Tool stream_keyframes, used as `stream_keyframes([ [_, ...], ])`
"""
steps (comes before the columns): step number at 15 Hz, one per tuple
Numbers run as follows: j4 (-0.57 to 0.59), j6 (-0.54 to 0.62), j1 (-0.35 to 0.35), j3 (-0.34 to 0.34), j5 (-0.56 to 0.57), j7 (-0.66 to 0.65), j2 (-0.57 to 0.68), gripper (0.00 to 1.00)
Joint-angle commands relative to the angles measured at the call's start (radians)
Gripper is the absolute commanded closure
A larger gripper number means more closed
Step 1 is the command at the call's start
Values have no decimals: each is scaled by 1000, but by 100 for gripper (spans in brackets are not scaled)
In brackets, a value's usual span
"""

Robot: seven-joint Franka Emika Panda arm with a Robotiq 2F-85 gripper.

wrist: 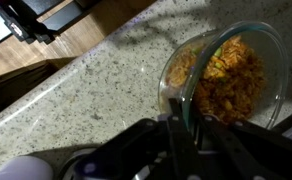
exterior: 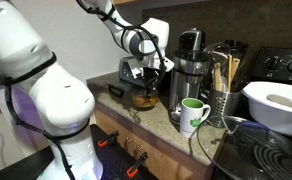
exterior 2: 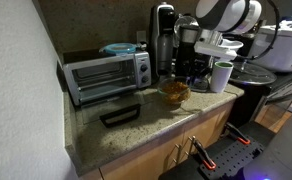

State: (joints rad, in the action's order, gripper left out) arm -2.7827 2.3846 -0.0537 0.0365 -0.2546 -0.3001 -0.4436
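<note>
Your gripper is pinched on the rim of the food bowl, which hangs at its one o'clock just above the counter. Grasp looks made; lifting looks just begun.

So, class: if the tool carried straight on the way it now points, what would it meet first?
The glass bowl: its rim seems clamped in the tool; beyond it, probably the speckled countertop, though depth is unclear.
</note>
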Motion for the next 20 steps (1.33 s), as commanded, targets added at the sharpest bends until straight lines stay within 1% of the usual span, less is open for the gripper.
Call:
stream_keyframes([
  [1,1,37,2,-6,-55,-30,-49,97],
  [9,35,102,37,-15,-96,-12,-57,97],
  [11,48,103,56,-14,-108,-1,-58,97],
  [20,94,105,172,-5,-236,84,-36,97],
])
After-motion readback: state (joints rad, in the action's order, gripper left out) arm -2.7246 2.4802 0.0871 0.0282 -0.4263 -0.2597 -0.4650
